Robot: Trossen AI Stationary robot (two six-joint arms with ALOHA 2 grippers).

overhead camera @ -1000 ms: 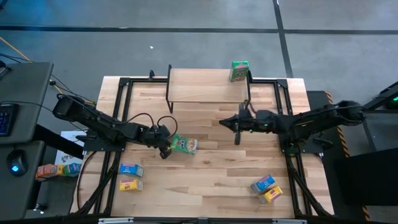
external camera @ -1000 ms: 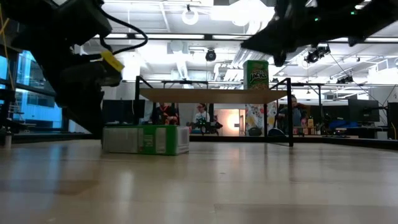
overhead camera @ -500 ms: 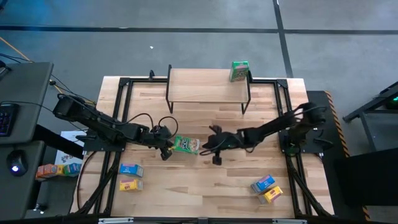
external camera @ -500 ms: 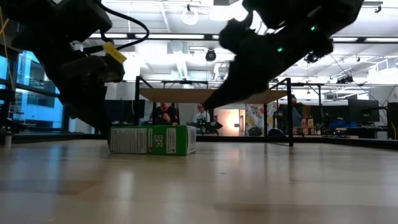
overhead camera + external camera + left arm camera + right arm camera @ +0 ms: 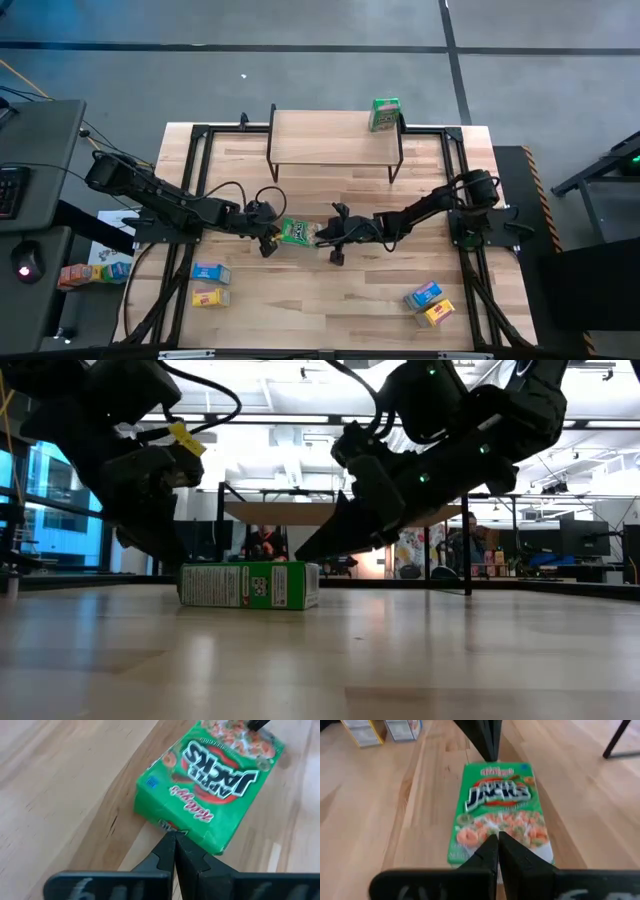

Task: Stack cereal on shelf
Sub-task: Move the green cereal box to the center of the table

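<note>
On the tabletop (image 5: 350, 300) lies a flat green cereal box (image 5: 296, 233), printed face up.

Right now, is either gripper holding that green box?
No. Both grippers, left and right, are shut, tips at opposite ends of the flat green box; neither grips it.

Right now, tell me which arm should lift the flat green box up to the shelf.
Probably right. Both shut end effectors touch opposite ends of the flat green box: left end effector, right end effector. The right arm's base sits nearer the shelf end where the other green box stands.
</note>
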